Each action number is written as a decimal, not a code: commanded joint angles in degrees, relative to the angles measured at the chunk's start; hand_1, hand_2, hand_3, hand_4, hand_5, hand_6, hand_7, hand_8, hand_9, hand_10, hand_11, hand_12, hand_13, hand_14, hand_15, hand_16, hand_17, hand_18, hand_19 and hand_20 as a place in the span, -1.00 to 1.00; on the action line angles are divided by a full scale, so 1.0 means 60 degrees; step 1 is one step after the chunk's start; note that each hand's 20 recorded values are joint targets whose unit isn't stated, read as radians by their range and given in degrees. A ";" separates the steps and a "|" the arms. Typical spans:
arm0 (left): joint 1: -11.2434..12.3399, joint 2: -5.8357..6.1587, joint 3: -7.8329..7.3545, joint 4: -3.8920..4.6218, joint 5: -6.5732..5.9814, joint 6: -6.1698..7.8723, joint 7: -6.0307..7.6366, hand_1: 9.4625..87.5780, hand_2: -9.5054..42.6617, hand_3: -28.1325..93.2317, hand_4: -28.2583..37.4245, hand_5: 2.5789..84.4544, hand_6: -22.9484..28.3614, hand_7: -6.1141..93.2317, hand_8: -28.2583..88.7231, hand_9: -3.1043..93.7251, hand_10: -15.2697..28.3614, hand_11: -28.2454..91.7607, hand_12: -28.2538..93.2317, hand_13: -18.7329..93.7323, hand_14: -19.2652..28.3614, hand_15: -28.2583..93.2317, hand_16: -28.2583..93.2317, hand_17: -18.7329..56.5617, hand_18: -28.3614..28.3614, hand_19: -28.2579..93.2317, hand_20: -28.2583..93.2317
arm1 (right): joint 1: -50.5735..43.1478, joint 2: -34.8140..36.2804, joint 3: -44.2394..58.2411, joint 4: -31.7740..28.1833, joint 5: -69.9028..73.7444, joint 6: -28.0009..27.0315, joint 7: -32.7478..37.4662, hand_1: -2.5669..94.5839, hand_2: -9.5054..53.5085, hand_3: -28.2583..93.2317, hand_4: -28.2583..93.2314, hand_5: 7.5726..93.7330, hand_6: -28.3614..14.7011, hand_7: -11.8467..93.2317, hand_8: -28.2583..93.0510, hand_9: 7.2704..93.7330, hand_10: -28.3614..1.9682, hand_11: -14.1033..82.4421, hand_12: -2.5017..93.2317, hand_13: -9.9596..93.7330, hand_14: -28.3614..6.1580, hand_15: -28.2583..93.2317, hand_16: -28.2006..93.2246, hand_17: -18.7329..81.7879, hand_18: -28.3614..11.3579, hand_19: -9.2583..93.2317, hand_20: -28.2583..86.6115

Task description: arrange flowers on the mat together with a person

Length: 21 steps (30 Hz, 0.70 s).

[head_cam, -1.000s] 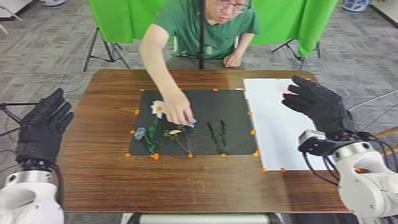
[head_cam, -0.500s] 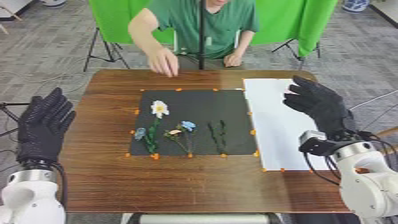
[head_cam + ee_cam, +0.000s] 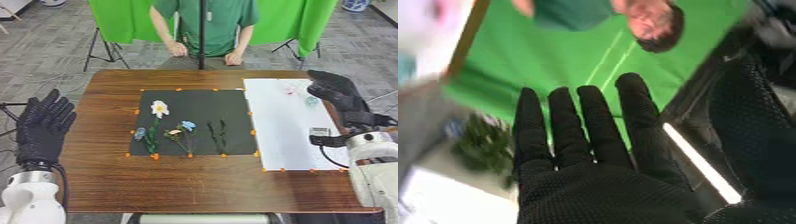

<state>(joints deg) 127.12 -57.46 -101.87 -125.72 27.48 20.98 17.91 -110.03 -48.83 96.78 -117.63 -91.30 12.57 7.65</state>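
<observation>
Plainly, we see a white flower (image 3: 160, 107) with a yellowish centre lying on the black mat (image 3: 191, 100), its long green stem running toward the near edge. A pale blue flower (image 3: 139, 133) rests just left of that stem. Near the mat's middle we find a brighter blue flower (image 3: 187, 125) close beside a cream flower (image 3: 174, 132), above thin stems, and to their right two dark green sprigs (image 3: 218, 136) lie side by side. Small orange tabs (image 3: 155, 156) mark the mat's rim. On the white sheet (image 3: 284, 130) next to it, we make out a pink flower (image 3: 290, 90) and a pale teal bloom (image 3: 311, 101) near the far end. Our left hand (image 3: 43, 130) is released, beside the table (image 3: 178, 185); our right hand (image 3: 342, 95), near the teal bloom, is also released, fingers straight, grasping nothing.
</observation>
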 commanded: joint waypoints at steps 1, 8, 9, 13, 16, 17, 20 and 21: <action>0.0311 -0.0131 0.0055 -0.0064 -0.0281 0.0170 0.0114 -0.61 0.15 0.46 -1.00 -0.18 0.23 -0.68 -0.66 -0.40 0.36 -0.24 -0.43 -0.36 0.30 -0.17 -0.65 -0.66 0.44 -0.02 -0.39 | 0.1618 0.0996 -0.0916 0.1125 -0.3635 -0.0198 0.0551 -0.38 -0.76 0.73 -0.89 -0.26 0.17 -0.52 -0.68 -0.35 -0.13 -0.65 -0.60 -0.34 0.01 -0.48 -0.15 -0.46 -0.29 -0.21 -0.34; 0.0245 -0.0106 0.0128 -0.0064 -0.0329 0.0128 0.0093 -0.63 0.13 0.49 -1.00 -0.18 0.23 -0.67 -0.66 -0.40 0.35 -0.24 -0.42 -0.37 0.29 -0.18 -0.65 -0.66 0.43 -0.03 -0.39 | 0.3467 0.1624 -0.2694 0.1874 -0.5510 -0.1654 0.3232 -0.29 -0.87 0.75 -0.91 -0.32 0.20 -0.50 -0.69 -0.40 -0.10 -0.66 -0.60 -0.34 -0.11 -0.48 -0.15 -0.44 -0.31 -0.17 -0.31; 0.0272 -0.0107 0.0119 -0.0067 -0.0327 0.0054 0.0070 -0.63 0.13 0.50 -1.00 -0.18 0.23 -0.67 -0.66 -0.40 0.35 -0.24 -0.42 -0.37 0.29 -0.18 -0.65 -0.66 0.43 -0.03 -0.39 | 0.3690 0.1656 -0.2898 0.1969 -0.5636 -0.1880 0.3476 -0.29 -0.86 0.75 -0.91 -0.34 0.18 -0.51 -0.69 -0.43 -0.14 -0.66 -0.59 -0.37 -0.16 -0.48 -0.15 -0.46 -0.31 -0.16 -0.31; 0.0298 -0.0128 0.0118 -0.0067 -0.0380 0.0033 0.0049 -0.65 0.13 0.52 -1.00 -0.17 0.23 -0.67 -0.66 -0.39 0.36 -0.24 -0.42 -0.35 0.30 -0.18 -0.65 -0.66 0.43 -0.03 -0.39 | 0.4837 0.1749 -0.3936 0.2697 -0.5526 -0.2088 0.3976 -0.28 -0.85 0.75 -0.92 -0.39 0.10 -0.55 -0.66 -0.50 -0.30 -0.69 -0.58 -0.45 -0.29 -0.44 -0.16 -0.51 -0.35 -0.06 -0.32; 0.0318 -0.0125 0.0136 -0.0088 -0.0438 -0.0028 0.0058 -0.66 0.12 0.52 -1.00 -0.17 0.23 -0.66 -0.66 -0.38 0.36 -0.24 -0.42 -0.34 0.32 -0.17 -0.64 -0.66 0.44 -0.02 -0.38 | 0.5691 0.1814 -0.4534 0.3175 -0.4963 -0.2786 0.4304 -0.27 -0.86 0.75 -0.92 -0.39 0.09 -0.55 -0.66 -0.50 -0.32 -0.69 -0.58 -0.44 -0.31 -0.40 -0.18 -0.51 -0.39 0.00 -0.33; 0.0323 -0.0119 0.0147 -0.0091 -0.0411 -0.0053 0.0042 -0.66 0.12 0.53 -1.00 -0.17 0.23 -0.66 -0.67 -0.37 0.36 -0.24 -0.42 -0.34 0.33 -0.16 -0.64 -0.66 0.44 -0.02 -0.38 | 0.5906 0.1831 -0.4742 0.3387 -0.4838 -0.2667 0.4255 -0.27 -0.86 0.75 -0.92 -0.39 0.09 -0.55 -0.66 -0.50 -0.34 -0.69 -0.58 -0.44 -0.31 -0.39 -0.18 -0.51 -0.39 0.02 -0.33; 0.0311 -0.0126 0.0144 -0.0073 -0.0440 -0.0085 0.0004 -0.66 0.12 0.54 -1.00 -0.16 0.23 -0.66 -0.67 -0.35 0.37 -0.23 -0.42 -0.31 0.38 -0.14 -0.64 -0.66 0.45 -0.02 -0.38 | 0.6617 0.1862 -0.5442 0.3974 -0.4822 -0.2756 0.4378 -0.25 -0.89 0.76 -0.92 -0.41 0.04 -0.57 -0.66 -0.51 -0.38 -0.69 -0.58 -0.42 -0.32 -0.34 -0.20 -0.49 -0.41 0.08 -0.32; 0.0323 -0.0129 0.0139 -0.0067 -0.0451 -0.0099 0.0019 -0.67 0.12 0.54 -1.00 -0.15 0.23 -0.66 -0.67 -0.34 0.37 -0.23 -0.42 -0.30 0.38 -0.13 -0.64 -0.65 0.45 -0.01 -0.38 | 0.6866 0.1863 -0.5696 0.4184 -0.4741 -0.2748 0.4411 -0.23 -0.91 0.76 -0.93 -0.41 0.04 -0.56 -0.66 -0.50 -0.37 -0.68 -0.58 -0.39 -0.30 -0.30 -0.20 -0.48 -0.43 0.12 -0.31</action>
<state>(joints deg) 127.68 -57.82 -101.45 -126.14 25.33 21.21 18.36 -78.86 -38.73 67.93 -98.09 -120.99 -2.18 33.56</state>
